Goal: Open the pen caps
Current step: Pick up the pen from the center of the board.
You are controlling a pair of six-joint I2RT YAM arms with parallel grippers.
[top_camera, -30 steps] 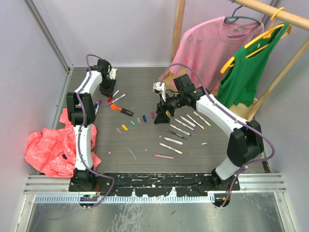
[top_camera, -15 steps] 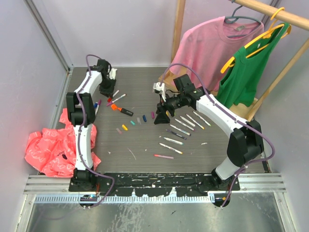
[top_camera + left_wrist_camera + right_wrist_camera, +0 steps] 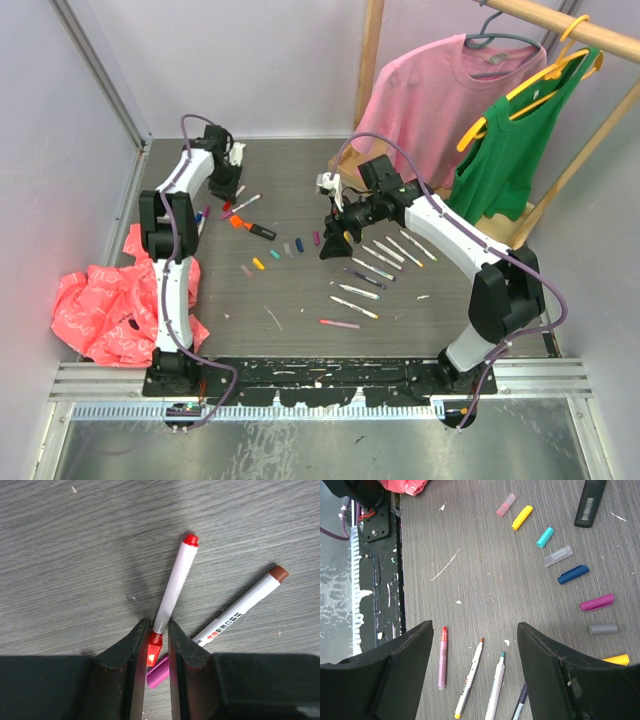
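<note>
Your left end effector (image 3: 156,632) is closing on the red cap (image 3: 152,651) near the counter's (image 3: 300,165) far-left corner; right end effector (image 3: 474,632) hangs wide above pens (image 3: 496,685).

Seemingly, purple cap (image 3: 159,673) half hidden behind left pincer (image 3: 157,627).

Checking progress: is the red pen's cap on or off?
On. The red cap sits on the red pen, between the closing left fingers.

Dark grey wood-grain tabletop (image 3: 290,170), the landmark. At its left edge, near corner: crumpled coral-pink plastic sheet (image 3: 95,305). Beyond its far right corner: light wooden clothes rack (image 3: 372,50) carrying a pink cotton T-shirt (image 3: 430,100) on a grey hanger (image 3: 497,38) and a green sleeveless top (image 3: 510,150) on a yellow hanger (image 3: 540,85).
</note>
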